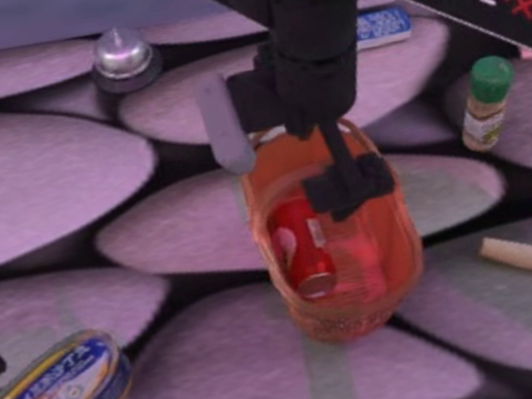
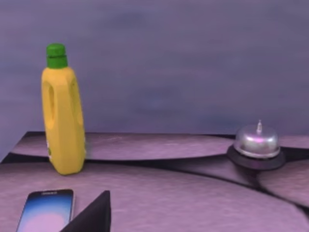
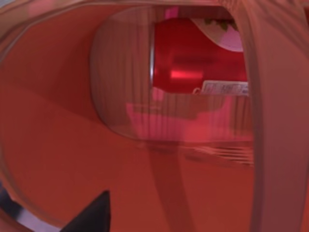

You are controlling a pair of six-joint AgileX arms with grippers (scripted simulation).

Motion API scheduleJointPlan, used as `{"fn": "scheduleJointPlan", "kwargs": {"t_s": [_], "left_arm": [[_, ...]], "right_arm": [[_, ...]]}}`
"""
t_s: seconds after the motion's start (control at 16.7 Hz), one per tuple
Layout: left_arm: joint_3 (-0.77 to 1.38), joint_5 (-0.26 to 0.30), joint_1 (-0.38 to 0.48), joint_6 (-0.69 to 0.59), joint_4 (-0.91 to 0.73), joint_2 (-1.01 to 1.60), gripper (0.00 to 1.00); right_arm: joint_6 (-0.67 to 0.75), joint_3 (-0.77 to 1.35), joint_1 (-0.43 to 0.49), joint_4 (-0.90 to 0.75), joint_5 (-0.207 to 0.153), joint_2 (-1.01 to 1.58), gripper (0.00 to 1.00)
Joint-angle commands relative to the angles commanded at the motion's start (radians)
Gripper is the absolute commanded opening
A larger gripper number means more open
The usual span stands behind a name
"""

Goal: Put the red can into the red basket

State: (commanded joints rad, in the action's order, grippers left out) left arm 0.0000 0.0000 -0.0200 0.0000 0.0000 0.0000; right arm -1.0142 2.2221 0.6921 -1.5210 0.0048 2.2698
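Red can (image 3: 193, 63) inside red basket (image 3: 58, 145)

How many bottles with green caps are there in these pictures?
2. A small spice bottle stands at the table's right side, beyond the red basket. A tall yellow bottle shows only in the left wrist view. Others may be hidden.

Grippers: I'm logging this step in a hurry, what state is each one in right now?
Right end effector: over the red basket, not holding the red can lying inside; fingers cannot be told.
Left end effector: parked at the table's left; fingers cannot be told.
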Motion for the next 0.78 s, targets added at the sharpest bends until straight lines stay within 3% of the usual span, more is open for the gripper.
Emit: {"fn": "scheduleJointPlan", "kwargs": {"t_s": [0.66,0.78], "left_arm": [[0.0,0.0,0.0,0.0,0.0,0.0,1.0],[0.0,0.0,0.0,0.0,0.0,0.0,1.0]], "right_arm": [[0.0,-0.107,0.001,0.091,0.0,-0.016,1.0],[0.0,-0.107,0.001,0.091,0.0,-0.016,0.85]]}}
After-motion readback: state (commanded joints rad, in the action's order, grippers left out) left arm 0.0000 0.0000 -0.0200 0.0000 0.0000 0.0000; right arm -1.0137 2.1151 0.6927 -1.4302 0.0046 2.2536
